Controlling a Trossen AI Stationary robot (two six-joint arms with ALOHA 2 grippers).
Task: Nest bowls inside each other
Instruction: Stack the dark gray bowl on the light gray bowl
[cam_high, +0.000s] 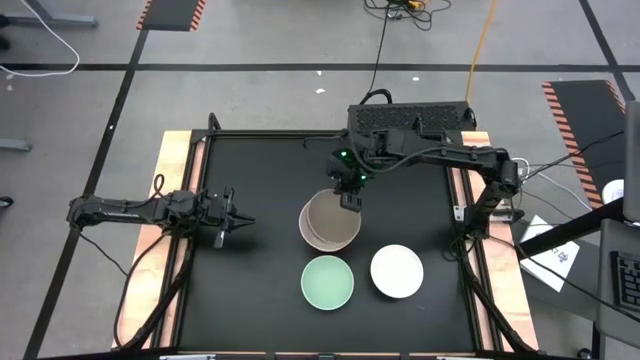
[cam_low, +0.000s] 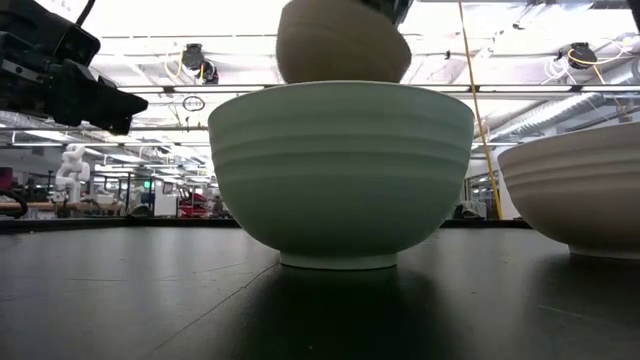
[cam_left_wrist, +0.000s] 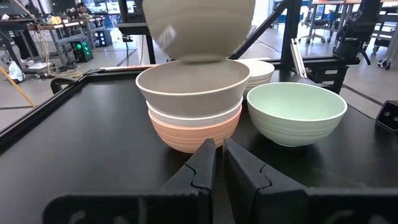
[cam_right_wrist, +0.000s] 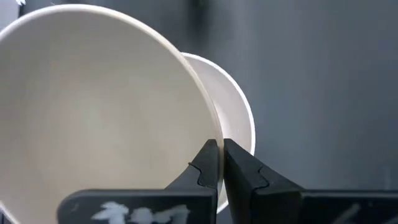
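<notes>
My right gripper (cam_high: 350, 197) is shut on a light beige-grey bowl (cam_high: 331, 221) held over a stack of three bowls (cam_left_wrist: 194, 112): salmon-orange at the bottom, white in the middle, grey-brown on top. The stack stands on its base on the black table. The held bowl also shows in the left wrist view (cam_left_wrist: 199, 28) and the low view (cam_low: 342, 42). A mint green bowl (cam_high: 328, 282) and a white bowl (cam_high: 397, 271) stand near the front. My left gripper (cam_high: 238, 218) is shut and empty at the table's left, pointing toward the stack. My right gripper pinches the beige-grey bowl's rim (cam_right_wrist: 211, 134) on its far side, one finger inside the bowl and one outside. The fingers come from above, pointing down. The bowl hangs slightly tilted just over the stack's top bowl (cam_left_wrist: 193, 84); whether its base touches it I cannot tell.
The table is a black mat with a raised frame (cam_high: 200, 140) and wooden side strips. The mint bowl (cam_low: 340, 170) and the white bowl (cam_low: 580, 190) stand close together in front of the stack. Open mat lies between my left gripper and the stack.
</notes>
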